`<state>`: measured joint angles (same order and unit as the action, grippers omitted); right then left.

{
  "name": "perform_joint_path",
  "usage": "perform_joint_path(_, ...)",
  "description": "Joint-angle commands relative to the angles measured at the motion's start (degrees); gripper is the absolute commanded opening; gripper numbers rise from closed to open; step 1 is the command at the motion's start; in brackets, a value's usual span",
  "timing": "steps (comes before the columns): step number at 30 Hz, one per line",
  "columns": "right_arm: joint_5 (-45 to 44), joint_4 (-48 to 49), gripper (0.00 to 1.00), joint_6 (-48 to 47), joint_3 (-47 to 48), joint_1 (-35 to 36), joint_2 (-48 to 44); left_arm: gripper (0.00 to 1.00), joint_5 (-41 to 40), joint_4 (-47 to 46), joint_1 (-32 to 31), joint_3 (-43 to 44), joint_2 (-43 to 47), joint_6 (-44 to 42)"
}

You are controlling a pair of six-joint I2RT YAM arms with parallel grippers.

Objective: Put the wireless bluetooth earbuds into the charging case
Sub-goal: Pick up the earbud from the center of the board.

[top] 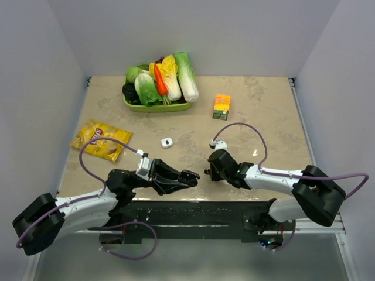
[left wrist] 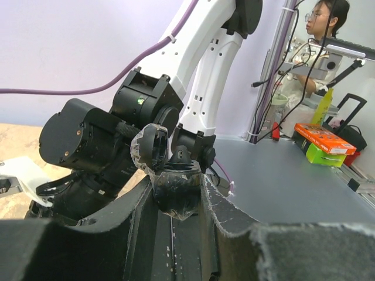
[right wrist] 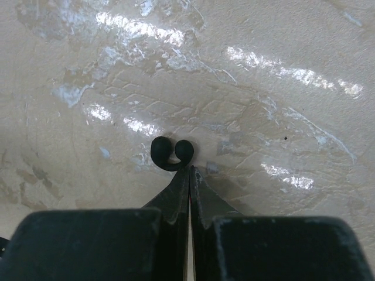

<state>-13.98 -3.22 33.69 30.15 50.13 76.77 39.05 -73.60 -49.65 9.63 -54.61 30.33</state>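
Right end effector [right wrist: 188,171], jaws pressed together low over the table [right wrist: 281,88], has the black earbuds [right wrist: 171,155] at twelve o'clock of its tips, perhaps barely pinched, so they may slip before reaching the charging case [left wrist: 176,175] gripped by the left end effector [top: 188,177].

We record a beige, marble-veined table [top: 258,117], a lime-green tray [top: 155,107], a yellow snack bag [top: 101,140] with red print, an orange-and-yellow carton [top: 221,106], glossy black earbuds [right wrist: 171,155], a black held object [left wrist: 176,187], and purple cables [top: 246,126].
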Motion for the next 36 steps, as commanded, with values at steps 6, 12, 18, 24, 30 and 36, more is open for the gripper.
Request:
perform_joint_path(6, -1.06, 0.49, 0.00, 2.17, 3.07, -0.12, 2.06, 0.00, -1.25, -25.10, -0.54, -0.58, 0.38, -2.73)
perform_joint_path(12, 4.12, 2.96, 0.00, 1.03, 3.25, -0.03, 4.96, 0.00, -1.08, -25.19, -0.71, -0.58, 0.12, -2.82)
perform_joint_path(18, 9.41, 7.09, 0.00, -0.47, 3.07, 0.14, 4.98, 0.00, -1.26, -25.27, -0.98, -0.75, -0.23, -2.90)
perform_joint_path(24, 1.86, 1.66, 0.00, -1.08, 3.24, -0.12, -5.91, 0.00, -1.17, -25.27, -1.06, -0.75, -0.23, -2.90)
perform_joint_path(30, -0.97, -2.13, 0.00, -2.93, 6.05, -3.45, -4.01, 0.00, -1.60, -25.45, -1.15, -0.93, -0.41, -2.90)
perform_joint_path(36, 2.72, 1.02, 0.00, -2.93, 7.03, -4.51, 2.94, 0.00, -1.60, -25.19, -1.33, -0.93, 0.03, -2.90)
